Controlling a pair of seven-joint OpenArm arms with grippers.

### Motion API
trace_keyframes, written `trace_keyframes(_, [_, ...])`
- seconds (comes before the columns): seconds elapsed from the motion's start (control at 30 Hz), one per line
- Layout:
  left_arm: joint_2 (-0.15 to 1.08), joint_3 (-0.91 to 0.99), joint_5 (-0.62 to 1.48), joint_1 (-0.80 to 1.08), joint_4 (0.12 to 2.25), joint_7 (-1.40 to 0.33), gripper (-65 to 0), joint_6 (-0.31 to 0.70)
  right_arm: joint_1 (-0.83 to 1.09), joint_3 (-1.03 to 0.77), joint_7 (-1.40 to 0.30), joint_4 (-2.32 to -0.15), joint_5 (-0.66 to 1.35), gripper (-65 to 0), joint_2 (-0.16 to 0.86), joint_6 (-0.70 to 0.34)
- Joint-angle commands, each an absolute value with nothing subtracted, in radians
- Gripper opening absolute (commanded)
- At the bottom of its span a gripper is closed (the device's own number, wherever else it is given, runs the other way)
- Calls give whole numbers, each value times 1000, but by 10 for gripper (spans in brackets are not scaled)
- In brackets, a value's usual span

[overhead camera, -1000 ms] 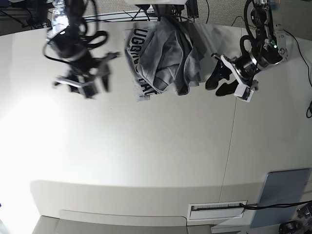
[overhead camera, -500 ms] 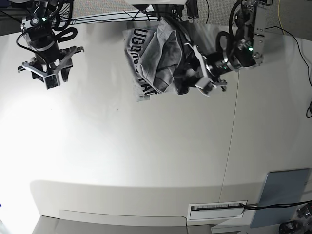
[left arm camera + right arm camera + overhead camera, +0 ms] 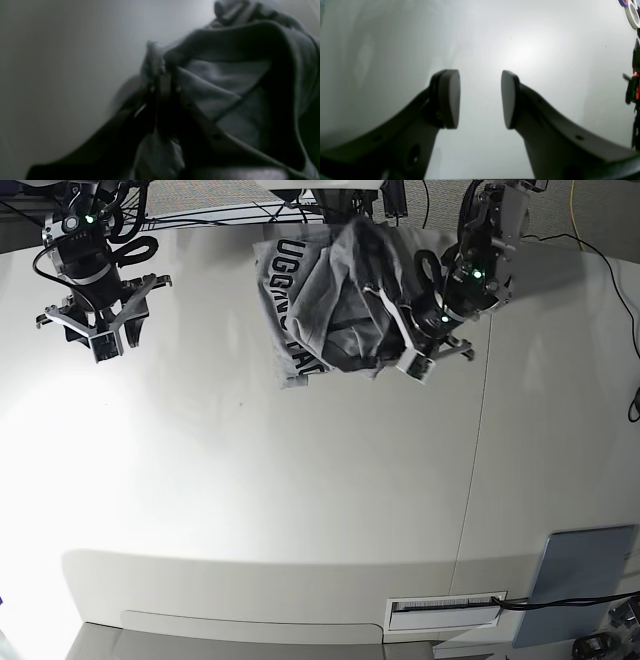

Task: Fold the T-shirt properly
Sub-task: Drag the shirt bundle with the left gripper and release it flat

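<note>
So the crumpled heather-grey cotton T-shirt (image 3: 335,305) with black block letters on it was bunched in a heap at the far side of the smooth white table (image 3: 300,510), roughly in the middle left to right, with the printed strip along its left edge facing up. The left gripper (image 3: 400,330), which sat on the right in the base view, was pushed into the right side of the heap, and the left wrist view showed its dark fingers (image 3: 163,100) pinched together on a fold of the grey fabric (image 3: 225,95), cloth poking up between the tips. That view was pretty dark and blurry though, so not much more detail there. The right gripper (image 3: 100,330) hung over bare table at the far left, well apart from the shirt. Its two flat grey pads (image 3: 450,98) were spread with a clear gap between them and nothing in there.
</note>
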State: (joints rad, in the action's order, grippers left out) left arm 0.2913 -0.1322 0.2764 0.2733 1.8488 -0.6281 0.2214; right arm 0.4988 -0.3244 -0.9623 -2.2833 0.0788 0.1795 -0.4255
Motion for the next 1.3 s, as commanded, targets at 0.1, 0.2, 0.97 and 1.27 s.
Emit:
trace_keyframes(0.1, [297, -36, 281, 287, 1930, -603, -650, 214, 499, -329, -929, -2296, 82, -384, 189, -418])
trace_keyframes(0.2, [297, 61, 295, 314, 1970, -605, -650, 232, 499, -329, -920, -2296, 82, -384, 189, -418])
trace_keyframes(0.97, [297, 506, 535, 460, 1981, -754, -283, 574, 498, -328, -912, -2296, 139, -384, 189, -422])
trace_keyframes(1.27, [297, 731, 1190, 505, 1981, -1265, -283, 698, 498, -328, -907, -2296, 142, -384, 189, -422])
